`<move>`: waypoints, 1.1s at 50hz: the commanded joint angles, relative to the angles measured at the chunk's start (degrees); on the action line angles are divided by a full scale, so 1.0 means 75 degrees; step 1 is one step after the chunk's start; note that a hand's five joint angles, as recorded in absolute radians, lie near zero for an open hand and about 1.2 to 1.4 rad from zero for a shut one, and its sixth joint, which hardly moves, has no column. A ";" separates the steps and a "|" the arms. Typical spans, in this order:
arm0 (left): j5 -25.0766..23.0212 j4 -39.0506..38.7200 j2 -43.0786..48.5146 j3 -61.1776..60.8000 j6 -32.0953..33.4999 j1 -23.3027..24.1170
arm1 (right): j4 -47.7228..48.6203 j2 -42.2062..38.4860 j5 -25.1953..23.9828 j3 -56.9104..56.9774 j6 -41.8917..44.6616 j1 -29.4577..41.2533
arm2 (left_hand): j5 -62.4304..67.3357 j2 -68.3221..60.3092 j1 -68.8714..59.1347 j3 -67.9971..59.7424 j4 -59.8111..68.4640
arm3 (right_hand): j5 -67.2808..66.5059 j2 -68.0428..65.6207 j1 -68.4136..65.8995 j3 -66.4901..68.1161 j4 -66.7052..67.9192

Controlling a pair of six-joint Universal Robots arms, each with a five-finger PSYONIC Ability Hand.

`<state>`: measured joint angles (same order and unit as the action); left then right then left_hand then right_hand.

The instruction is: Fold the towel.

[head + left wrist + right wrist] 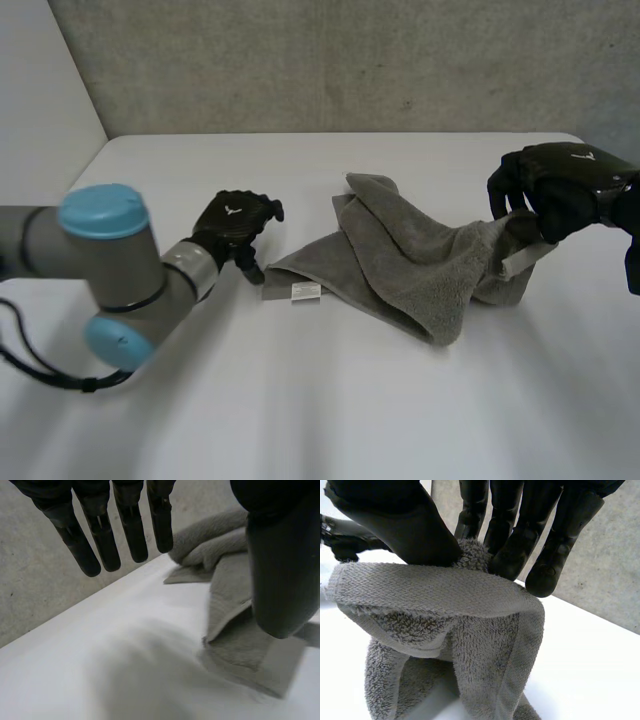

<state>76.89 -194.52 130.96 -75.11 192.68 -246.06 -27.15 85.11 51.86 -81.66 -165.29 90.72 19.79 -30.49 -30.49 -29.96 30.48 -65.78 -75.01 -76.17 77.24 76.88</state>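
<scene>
A grey towel [410, 260] lies crumpled in the middle of the white table [300, 400], with a small white label at its near left corner. My left hand [235, 228] hovers just left of that corner, fingers straight and apart from the cloth; in the left wrist view the fingers [105, 535] hang open above the table with the towel corner [240, 655] under the thumb [280, 570]. My right hand [555, 190] holds the towel's right end lifted off the table. In the right wrist view, thumb and fingers [510, 555] pinch the towel's edge [435, 587].
A grey wall [350, 60] runs behind the table's far edge. Bare white tabletop lies in front of the towel and to both sides. My left arm [100, 265] reaches in from the near left.
</scene>
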 commanded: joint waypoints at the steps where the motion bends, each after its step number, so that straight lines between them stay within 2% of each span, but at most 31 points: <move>1: 0.0049 0.0996 0.1601 0.2252 -0.0003 0.0393 | 0.0384 -0.0285 0.0034 0.0084 -0.0097 -0.0212 | 0.0394 -0.0300 -0.0300 -0.0371 0.0301 | -0.0562 -0.0666 -0.0511 0.0368 0.0416; 3: 0.0061 0.1209 0.1933 0.2702 -0.0003 0.0464 | 0.0503 -0.0332 0.0105 0.0107 -0.0156 -0.0389 | 0.0597 -0.0503 -0.0504 -0.0574 0.0505 | -0.0562 -0.0666 -0.0511 0.0368 0.0416; 5: 0.0061 0.1617 0.2423 0.3425 -0.0003 0.0511 | 0.0875 -0.0367 0.0163 0.0177 -0.0703 -0.0762 | 0.1021 -0.0927 -0.0928 -0.0998 0.0928 | -0.0562 -0.0666 -0.0511 0.0368 0.0416; 12: 0.0061 0.2041 0.2858 0.4096 -0.0014 0.0534 | 0.1545 -0.0671 0.0199 0.0271 -0.1830 -0.1408 | 0.1628 -0.1534 -0.1535 -0.1605 0.1536 | -0.0562 -0.0666 -0.0511 0.0368 0.0416; 16: 0.0025 0.2029 0.2882 0.4132 -0.0014 0.0593 | 0.1581 -0.0813 0.0222 0.0295 -0.1855 -0.1432 | 0.2190 -0.2096 -0.2096 -0.2167 0.2097 | -0.0562 -0.0666 -0.0511 0.0368 0.0416; 18: 0.0014 0.2006 0.2917 0.4225 -0.0014 0.0628 | 0.1569 -0.0930 0.0245 0.0341 -0.1855 -0.1432 | 0.3416 -0.3323 -0.3323 -0.3393 0.3324 | -0.0562 -0.0666 -0.0511 0.0368 0.0416; 24: 0.0025 0.2017 0.3034 0.4424 -0.0014 0.0640 | 0.1569 -0.0965 0.0234 0.0353 -0.1855 -0.1456 | 0.4724 -0.4630 -0.4631 -0.4701 0.4631 | -0.0562 -0.0666 -0.0511 0.0368 0.0416; 26: 0.0049 0.2041 0.3058 0.4460 -0.0014 0.0651 | 0.1569 -0.0965 0.0234 0.0353 -0.1855 -0.1444 | 0.6687 -0.6594 -0.6594 -0.6665 0.6595 | -0.0562 -0.0666 -0.0511 0.0368 0.0416; 32: 0.0072 0.2076 0.2929 0.4331 -0.0026 0.0734 | 0.1557 -0.0965 0.0199 0.0353 -0.1844 -0.1444 | 0.6695 -0.6601 -0.6602 -0.6672 0.6602 | -0.0562 -0.0666 -0.0511 0.0368 0.0416; 35: -0.0068 0.2053 0.2566 0.4014 -0.0073 0.0839 | 0.1546 -0.0965 0.0163 0.0342 -0.1844 -0.1432 | 0.6695 -0.6601 -0.6602 -0.6672 0.6602 | -0.0562 -0.0666 -0.0511 0.0368 0.0416; 37: -0.0674 0.1948 0.2006 0.3571 -0.0154 0.0792 | 0.1534 -0.0965 0.0128 0.0330 -0.1844 -0.1421 | 0.6695 -0.6601 -0.6602 -0.6672 0.6602 | -0.0562 -0.0666 -0.0511 0.0368 0.0416; 38: -0.0678 0.1947 0.2003 0.3569 -0.0155 0.0792 | 0.1534 -0.0965 0.0128 0.0330 -0.1844 -0.1421 | 0.6695 -0.6601 -0.6602 -0.6672 0.6602 | -0.0562 -0.0666 -0.0511 0.0368 0.0416; 40: -0.1366 0.1761 0.1467 0.3149 -0.0388 0.0711 | 0.1511 -0.0965 0.0105 0.0330 -0.1844 -0.1421 | 0.6695 -0.6601 -0.6602 -0.6672 0.6602 | -0.0562 -0.0666 -0.0511 0.0368 0.0416; 45: -0.1871 0.1702 0.0611 0.2388 -0.1078 0.0395 | 0.1499 -0.0930 0.0105 0.0237 -0.1832 -0.1409 | 0.6695 -0.6601 -0.6602 -0.6672 0.6602 | -0.0562 -0.0666 -0.0511 0.0368 0.0416; 48: -0.2165 0.1585 0.0212 0.1860 -0.1373 0.0289 | 0.1499 -0.0848 0.0105 0.0178 -0.1832 -0.1397 | 0.6695 -0.6601 -0.6602 -0.6672 0.6602 | -0.0562 -0.0666 -0.0511 0.0368 0.0416; 55: -0.2213 0.1327 -0.0001 0.0888 -0.1292 0.0230 | 0.1487 -0.0684 0.0105 0.0026 -0.1832 -0.1315 | 0.6695 -0.6601 -0.6602 -0.6672 0.6602 | -0.0562 -0.0666 -0.0511 0.0368 0.0416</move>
<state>60.60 -183.16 132.27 -62.30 183.05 -243.76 -15.94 78.98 52.62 -80.47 -179.04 80.42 67.74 -77.60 -76.44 -78.93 77.83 -65.78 -75.01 -76.17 77.25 76.88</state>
